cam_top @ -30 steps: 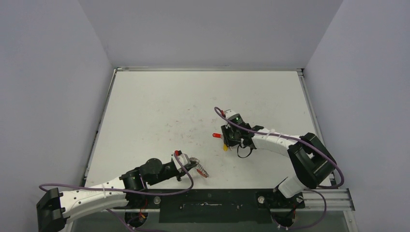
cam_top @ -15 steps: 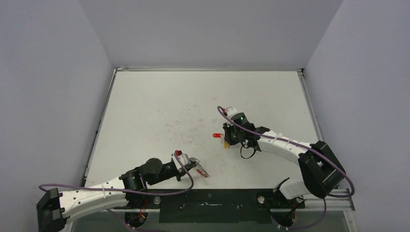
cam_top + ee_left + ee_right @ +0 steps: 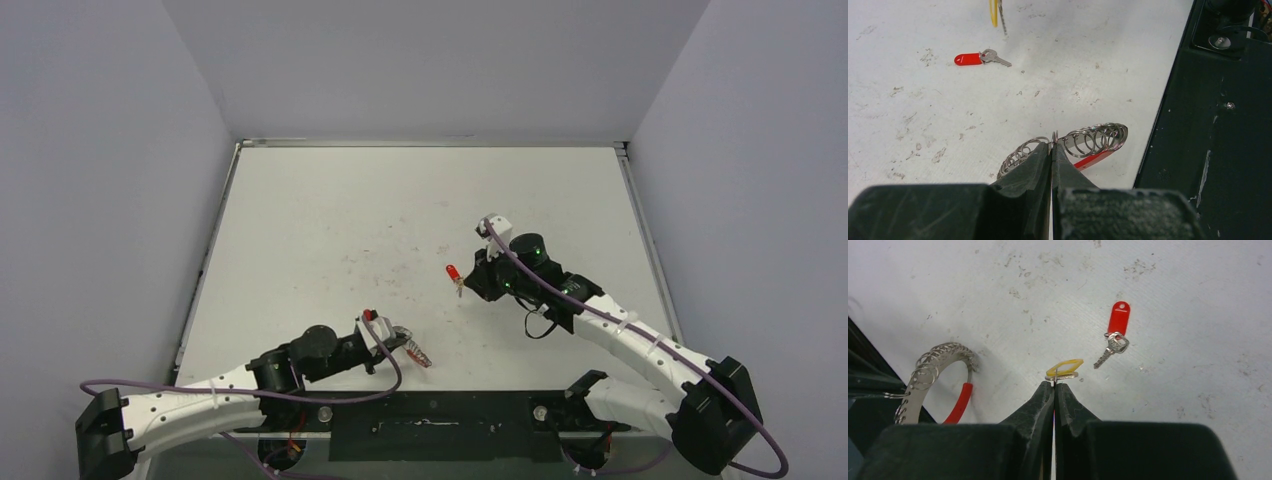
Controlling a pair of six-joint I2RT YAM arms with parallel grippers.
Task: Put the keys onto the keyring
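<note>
Fingers [image 3: 1033,165] of the left gripper [image 3: 1052,144] were clamped tight on the keyring [image 3: 1093,141], pinching the wire coil at one point on the loop. Tips met with no gap showing. The loop stood up from the bench [image 3: 350,220] rather than lying flat, with its red sleeve [image 3: 1090,160] on the low side. It sat close to the near edge of the bench, just beside the black base plate [image 3: 1208,125].

Right gripper [image 3: 1054,385] fingers were also closed, gripping the yellow-headed key [image 3: 1064,369] right at the tips. The yellow head showed nearly edge-on and tilted from the right wrist view. From the left wrist view the same key appeared at the top of the picture, with head and blade running roughly vertical. It was clear of the bench.

Red-headed key [image 3: 1118,319] lay flat on the bench, untouched, with a small ring between its head and blade. It was near the yellow-headed key but not in contact with it.

In the overhead view the right gripper was around mid-bench and the left gripper near the front. The two were well apart, and the keyring was a good way from both keys. Neither key was on the keyring.
</note>
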